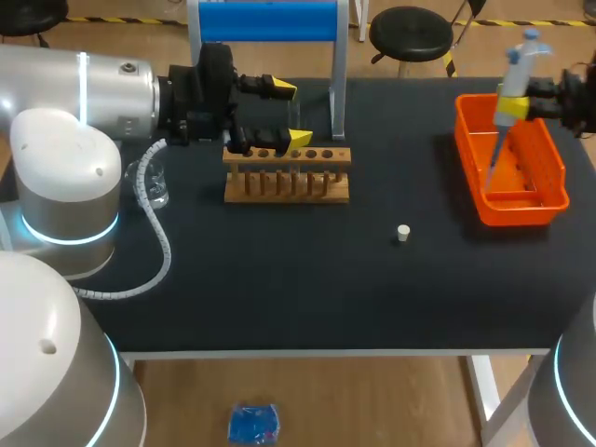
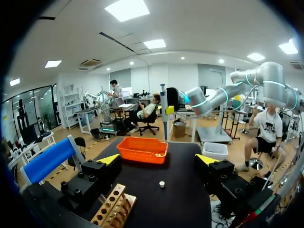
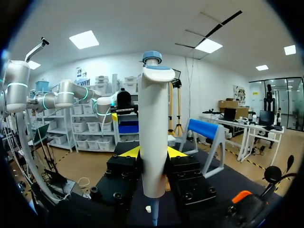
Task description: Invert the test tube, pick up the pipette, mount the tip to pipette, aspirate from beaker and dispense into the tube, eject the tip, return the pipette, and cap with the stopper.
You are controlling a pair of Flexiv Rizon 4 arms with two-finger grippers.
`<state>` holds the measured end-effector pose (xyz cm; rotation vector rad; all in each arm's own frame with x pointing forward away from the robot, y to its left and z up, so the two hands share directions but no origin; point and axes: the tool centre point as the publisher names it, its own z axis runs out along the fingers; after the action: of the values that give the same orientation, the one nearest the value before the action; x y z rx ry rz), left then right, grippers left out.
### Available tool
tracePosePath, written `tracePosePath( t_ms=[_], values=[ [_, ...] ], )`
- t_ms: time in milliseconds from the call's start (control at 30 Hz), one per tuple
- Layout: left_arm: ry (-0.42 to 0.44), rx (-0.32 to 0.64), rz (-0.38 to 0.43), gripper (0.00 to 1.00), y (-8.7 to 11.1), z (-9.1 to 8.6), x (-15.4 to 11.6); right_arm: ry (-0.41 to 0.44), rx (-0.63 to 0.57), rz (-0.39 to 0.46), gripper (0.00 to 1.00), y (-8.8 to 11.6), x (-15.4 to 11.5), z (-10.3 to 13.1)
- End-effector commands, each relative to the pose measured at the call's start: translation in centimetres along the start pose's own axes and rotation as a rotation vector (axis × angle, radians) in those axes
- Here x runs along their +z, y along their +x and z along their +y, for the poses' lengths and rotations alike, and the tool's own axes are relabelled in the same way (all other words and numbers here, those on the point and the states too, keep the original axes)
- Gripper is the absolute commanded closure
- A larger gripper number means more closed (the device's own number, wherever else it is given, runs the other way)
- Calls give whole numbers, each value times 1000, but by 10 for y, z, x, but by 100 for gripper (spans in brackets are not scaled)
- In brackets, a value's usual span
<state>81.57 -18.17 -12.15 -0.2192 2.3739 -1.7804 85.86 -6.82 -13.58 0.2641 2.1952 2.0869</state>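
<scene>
While the right gripper (image 1: 518, 106) clamps the pipette (image 3: 153, 133) upright — axis vertical — the orange tray (image 1: 521, 214) lies below it.

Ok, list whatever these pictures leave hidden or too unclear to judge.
- Test tube: head view, not made out; the left jaws sit over the rack and clear glass would barely show.
- Pipette tip end: head view, too thin against the orange tray; right wrist view, cut off by the edge.
- Beaker contents: head view, too small, the arm's cable crosses it.
</scene>
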Motion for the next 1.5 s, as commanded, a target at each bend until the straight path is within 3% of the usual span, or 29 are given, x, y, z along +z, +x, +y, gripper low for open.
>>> tracePosePath(
  t_ms=[33, 567, 967, 1500],
  values=[
    [2, 1, 0, 0, 0, 1, -1, -12, 8, 30, 100, -19, -41, -8],
    [2, 1, 0, 0, 0, 1, -1, -14, -13, 40, 100, -74, -68, -32],
    [2, 1, 0, 0, 0, 1, -1, -15, -17, 69, 100, -82, -65, -47],
    [2, 1, 0, 0, 0, 1, -1, -10, -28, 79, 100, -78, -60, -46]
  ],
)
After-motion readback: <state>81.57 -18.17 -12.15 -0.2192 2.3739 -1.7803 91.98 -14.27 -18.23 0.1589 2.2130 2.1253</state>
